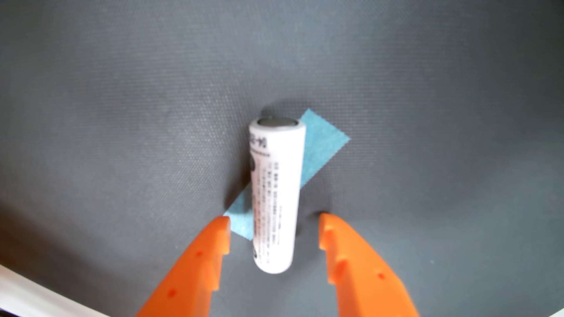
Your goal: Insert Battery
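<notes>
Jaws wide open, empty, either side of the battery (276, 195), which lies across blue tape (317, 146) on the grey table (122, 122), prob. mid-surface. We should drop lower, centre, then close gently w/o rolling it.

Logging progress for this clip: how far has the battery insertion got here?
Early. Done: the claw is open and lined up astride the white battery, which lies on the blue tape. In hand: nothing, since neither orange finger touches it. Left: grasp, lift, insert; no holder shows in this wrist view.

Hobby bench — grey woven mat (122, 106), tape marker (320, 143)
</notes>
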### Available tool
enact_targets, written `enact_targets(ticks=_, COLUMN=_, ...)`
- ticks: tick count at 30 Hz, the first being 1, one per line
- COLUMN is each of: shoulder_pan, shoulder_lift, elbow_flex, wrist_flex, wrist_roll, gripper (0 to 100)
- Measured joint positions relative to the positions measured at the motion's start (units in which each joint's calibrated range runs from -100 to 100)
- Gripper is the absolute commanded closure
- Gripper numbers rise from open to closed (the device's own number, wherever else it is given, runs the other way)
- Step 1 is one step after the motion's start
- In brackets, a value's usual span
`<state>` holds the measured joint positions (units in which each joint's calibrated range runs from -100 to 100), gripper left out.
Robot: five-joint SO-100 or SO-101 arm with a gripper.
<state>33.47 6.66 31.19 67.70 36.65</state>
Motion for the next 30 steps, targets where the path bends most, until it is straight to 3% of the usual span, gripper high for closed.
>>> enact_targets(ticks=17, shoulder_pan=0.2, shoulder_lift=1.5, elbow_flex=-1.0, wrist_flex=0.4, wrist_roll=0.0, gripper=83)
enact_targets(ticks=24, shoulder_pan=-0.9, shoulder_lift=1.6, elbow_flex=-1.1, wrist_flex=0.0, wrist_roll=0.0, gripper=98)
enact_targets(ticks=30, shoulder_pan=-0.8, shoulder_lift=1.8, elbow_flex=-1.0, wrist_flex=0.0, wrist_roll=0.0, gripper=99)
